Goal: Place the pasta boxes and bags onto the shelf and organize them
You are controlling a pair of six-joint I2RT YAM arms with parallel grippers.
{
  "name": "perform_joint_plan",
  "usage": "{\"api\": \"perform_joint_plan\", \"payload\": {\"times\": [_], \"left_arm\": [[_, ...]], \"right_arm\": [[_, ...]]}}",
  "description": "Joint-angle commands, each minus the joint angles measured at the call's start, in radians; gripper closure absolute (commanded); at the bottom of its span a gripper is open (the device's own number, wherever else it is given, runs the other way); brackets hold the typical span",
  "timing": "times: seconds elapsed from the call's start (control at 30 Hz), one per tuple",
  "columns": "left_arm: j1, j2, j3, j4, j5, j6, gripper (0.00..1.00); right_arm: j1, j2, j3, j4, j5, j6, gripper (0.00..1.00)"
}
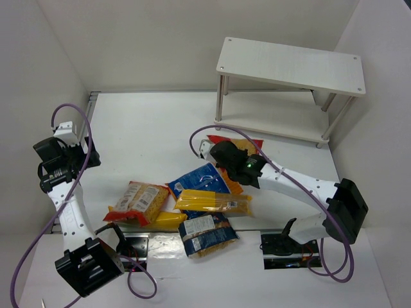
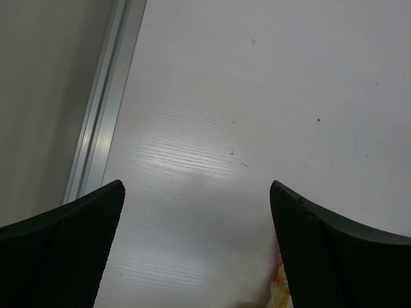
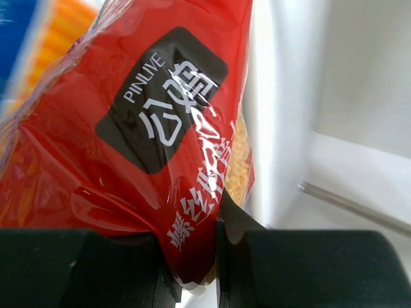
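Grasp step: right gripper (image 3: 217, 273) pinching the glossy red plastic pasta bag (image 3: 148, 128).
Bag is near the white two-tier shelf (image 1: 290, 65); next I need lift and reach to its board. My left gripper (image 2: 196, 250) is spread, empty.

L arm (image 1: 70, 212) is raised from its base at near left, elbow bent, w/ L hand (image 1: 63, 160) held high at the left side. Its 2 fingers (image 2: 77, 231) are spread wide, w/ nothing betw. them. R arm (image 1: 302, 186) is stretched leftward from its base at near right. R hand (image 3: 218, 247) is tilted down, its 2 fingers pressed together on a red bag (image 3: 160, 128).
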Motion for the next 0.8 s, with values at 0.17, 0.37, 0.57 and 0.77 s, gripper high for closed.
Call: {"api": "perform_joint_plan", "payload": {"times": [0.17,0.37,0.57,0.77], "left_arm": [[0.007,-0.005,0.008,0.015,0.026,0.027,0.01],[0.016,-0.005,0.008,0.015,0.026,0.027,0.01],[0.016,-0.005,0.008,0.015,0.026,0.027,0.01],[0.016,-0.005,0.008,0.015,0.026,0.027,0.01]], "right_arm": [[-0.021,-0.064,0.023,0.3,0.301,-0.148,1.0],[-0.049,-0.073,-0.008,0.389,0.335,-0.212,1.0],[-0.124,-0.093,0.01,0.437,0.346,-0.254,1.0],[-0.201,-0.093,0.198,0.319,0.283,-0.14,1.0]]}}
